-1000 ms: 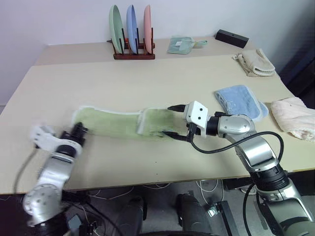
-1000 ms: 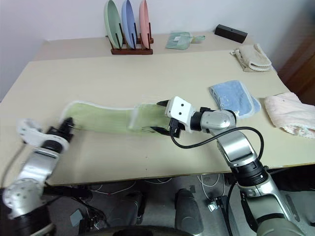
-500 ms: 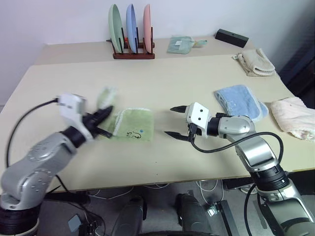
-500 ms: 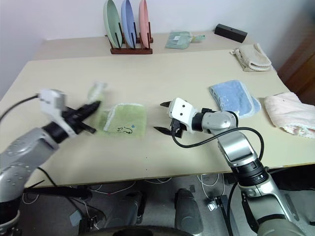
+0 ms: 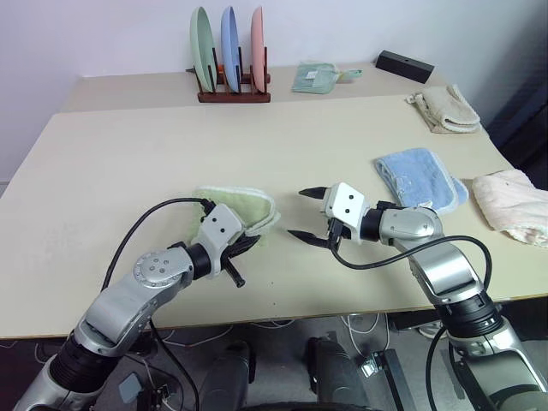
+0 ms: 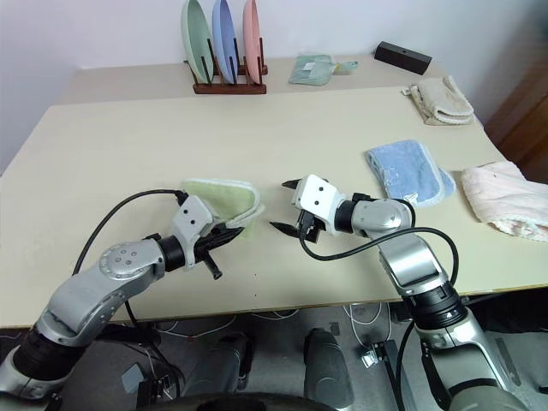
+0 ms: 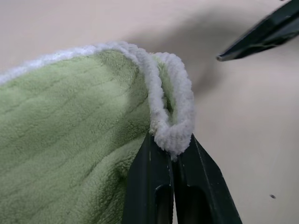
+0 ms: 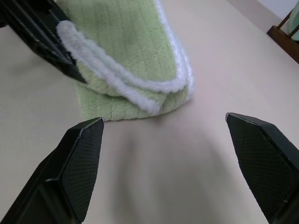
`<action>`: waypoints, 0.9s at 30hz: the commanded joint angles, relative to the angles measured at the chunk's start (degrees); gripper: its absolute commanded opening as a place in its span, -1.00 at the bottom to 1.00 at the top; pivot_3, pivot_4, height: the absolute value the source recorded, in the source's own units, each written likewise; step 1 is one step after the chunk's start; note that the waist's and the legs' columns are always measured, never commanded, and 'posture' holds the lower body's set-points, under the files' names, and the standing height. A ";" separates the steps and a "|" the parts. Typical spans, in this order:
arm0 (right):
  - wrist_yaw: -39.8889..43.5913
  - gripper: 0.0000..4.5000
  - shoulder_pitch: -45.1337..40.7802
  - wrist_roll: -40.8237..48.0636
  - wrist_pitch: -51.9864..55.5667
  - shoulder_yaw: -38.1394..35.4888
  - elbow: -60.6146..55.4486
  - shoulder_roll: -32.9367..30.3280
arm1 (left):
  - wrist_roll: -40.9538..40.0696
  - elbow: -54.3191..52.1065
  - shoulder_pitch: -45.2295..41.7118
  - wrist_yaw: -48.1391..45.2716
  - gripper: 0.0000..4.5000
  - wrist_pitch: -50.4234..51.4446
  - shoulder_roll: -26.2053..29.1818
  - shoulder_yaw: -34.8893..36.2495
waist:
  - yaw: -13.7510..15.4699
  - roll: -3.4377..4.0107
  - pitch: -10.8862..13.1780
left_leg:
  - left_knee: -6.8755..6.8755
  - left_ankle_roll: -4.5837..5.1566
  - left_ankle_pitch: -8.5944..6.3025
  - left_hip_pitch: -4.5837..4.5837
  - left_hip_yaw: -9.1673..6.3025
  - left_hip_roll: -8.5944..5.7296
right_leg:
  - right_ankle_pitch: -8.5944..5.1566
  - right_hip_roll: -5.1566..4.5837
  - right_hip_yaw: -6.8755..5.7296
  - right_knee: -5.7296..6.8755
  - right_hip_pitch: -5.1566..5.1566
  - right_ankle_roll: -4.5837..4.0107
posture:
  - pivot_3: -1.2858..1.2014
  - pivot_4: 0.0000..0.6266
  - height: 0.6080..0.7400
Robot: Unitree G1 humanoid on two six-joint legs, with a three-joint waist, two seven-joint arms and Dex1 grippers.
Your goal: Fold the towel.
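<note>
Towel [image 5: 244, 208] position: near the front middle of the table [image 5: 128, 163], lying as a compact folded bundle, white-edged layers stacked at its right end.

Left gripper [image 7: 170, 154] state: fingers pinched on the doubled white edging at the bundle's right end. The wrist view shows two edge loops clamped between nearly closed fingertips.

Right gripper [image 5: 306, 214] state: jaws wide apart and empty, just to the right of the bundle and not touching it.

Risks from this point:
- Layer spring-back. The top layer is bulged rather than flat. If the left gripper lets go without pressing down, the terry may partly unroll.
- Edge misalignment. The upper edging sits slightly off the lower one in the right wrist view. A release here would probably leave a skewed fold.
- Snagging. The loops are pinched shallowly between the fingertips. A withdrawal begun before the fingers have spread enough could drag the bundle and undo the fold.
- Collision. The two grippers are close together, tip towards tip. Any advance of either arm risks contact.

Arm pose:
- Left arm: reaches in from the left with the elbow bent, forearm low over the table, gripper aimed rightward and slightly downward into the towel.
- Right arm: comes in from the right, forearm roughly level, gripper aimed leftward at the bundle, one finger on the far side and one on the near side.
</note>
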 commanded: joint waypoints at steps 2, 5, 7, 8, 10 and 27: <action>-0.41 0.90 -0.33 -0.31 -1.43 -1.04 -0.16 -0.08 | -4.65 -4.13 2.43 -2.55 0.01 2.25 0.48 8.37 | -0.17 0.00 0.00 | -0.01 0.00 0.00 0.01 0.00 0.01 | 0.00 0.00 0.00 0.00 -0.01 0.00 | 0.03 -0.52 1.00; -0.08 0.79 -0.46 0.14 -1.44 -1.62 0.27 -0.36 | -11.99 -6.88 5.34 -4.48 0.69 5.33 1.39 16.78 | -0.14 -0.01 0.01 | 0.00 0.00 0.00 0.01 -0.02 0.02 | 0.00 0.00 0.00 0.01 -0.01 0.00 | 0.03 -0.52 1.00; 0.40 0.54 -0.74 0.97 -1.25 -2.29 0.59 -0.53 | -18.19 -7.91 8.01 -5.95 0.69 7.33 2.40 24.29 | -0.16 0.00 0.01 | 0.00 0.00 0.00 0.00 -0.02 0.02 | 0.00 0.00 -0.01 0.01 -0.01 0.00 | 0.03 -0.52 1.00; 0.52 0.34 -1.06 1.22 -1.28 -2.56 0.86 -0.54 | -20.36 -8.26 9.13 -6.56 0.69 7.56 2.83 27.63 | -0.24 0.00 0.01 | -0.01 0.00 0.00 0.01 -0.02 0.02 | 0.00 0.00 0.00 0.01 -0.01 0.00 | 0.03 -0.52 1.00; 0.47 -0.10 -1.96 2.09 -0.85 -3.31 1.27 0.05 | -23.36 -7.56 9.64 -4.91 0.40 7.97 2.45 32.97 | -0.15 0.00 0.02 | -0.02 0.01 0.00 0.01 -0.02 0.04 | 0.00 0.00 -0.01 0.02 -0.02 -0.01 | 0.03 -0.52 1.00; -12.16 -1.00 -8.20 -0.56 7.27 5.72 14.48 20.32 | 2.59 14.93 -0.90 3.04 -0.97 -3.09 -7.55 14.76 | -0.15 0.02 -0.01 | -0.01 -0.03 0.02 0.03 -0.01 -0.02 | 0.12 0.03 0.00 0.05 -0.05 0.08 | 0.03 -0.52 1.00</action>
